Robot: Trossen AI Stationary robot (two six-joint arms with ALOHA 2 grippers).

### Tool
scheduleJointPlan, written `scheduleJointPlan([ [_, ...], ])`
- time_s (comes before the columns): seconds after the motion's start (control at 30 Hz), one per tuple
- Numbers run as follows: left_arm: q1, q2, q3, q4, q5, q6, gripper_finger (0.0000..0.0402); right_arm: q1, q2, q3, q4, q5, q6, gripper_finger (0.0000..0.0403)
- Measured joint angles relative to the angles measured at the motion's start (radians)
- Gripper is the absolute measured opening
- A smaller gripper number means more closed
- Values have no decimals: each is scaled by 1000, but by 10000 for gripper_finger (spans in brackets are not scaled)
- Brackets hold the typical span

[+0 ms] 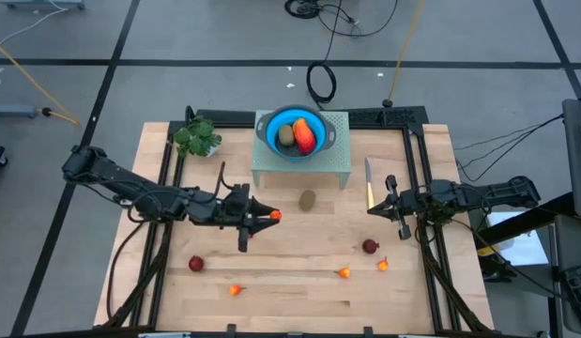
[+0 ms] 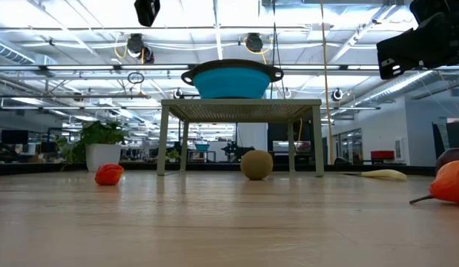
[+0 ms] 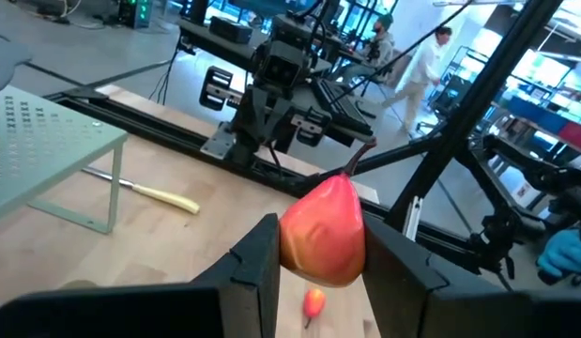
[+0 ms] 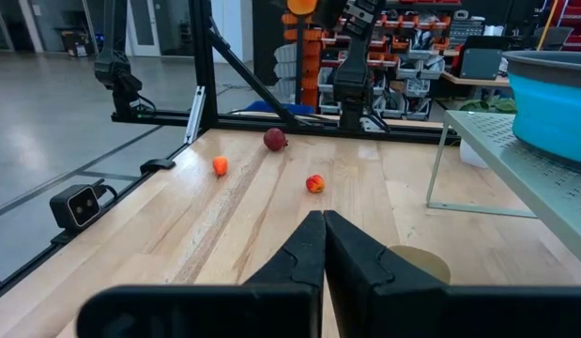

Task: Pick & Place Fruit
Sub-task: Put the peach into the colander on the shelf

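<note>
Left gripper (image 3: 320,258) (jaws closed) holds orange-red fruit (image 3: 323,233).

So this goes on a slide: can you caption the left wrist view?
Left end effector gripping a small orange-red fruit above the wooden table.

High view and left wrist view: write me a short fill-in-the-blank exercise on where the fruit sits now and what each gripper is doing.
1. The left gripper is shut on a small ____ pear-shaped fruit.
2. The round blue bowl stands on the pale green ____.
3. The loose brown kiwi-like oval lies on the wooden ____.
4. The right gripper is shut and holds ____.

Missing words: orange-red; rack; table; nothing
</note>
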State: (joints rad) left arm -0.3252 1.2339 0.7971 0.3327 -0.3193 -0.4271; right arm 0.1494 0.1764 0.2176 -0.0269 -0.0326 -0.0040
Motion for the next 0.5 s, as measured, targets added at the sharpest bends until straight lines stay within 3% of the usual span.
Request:
scheduleJointPlan([
  [0.17,3,0,0,2,-43,-75,117,0,0,0,0,0,0,0],
  [0.5,53,0,0,15,-50,-387,118,0,0,0,0,0,-10,0],
])
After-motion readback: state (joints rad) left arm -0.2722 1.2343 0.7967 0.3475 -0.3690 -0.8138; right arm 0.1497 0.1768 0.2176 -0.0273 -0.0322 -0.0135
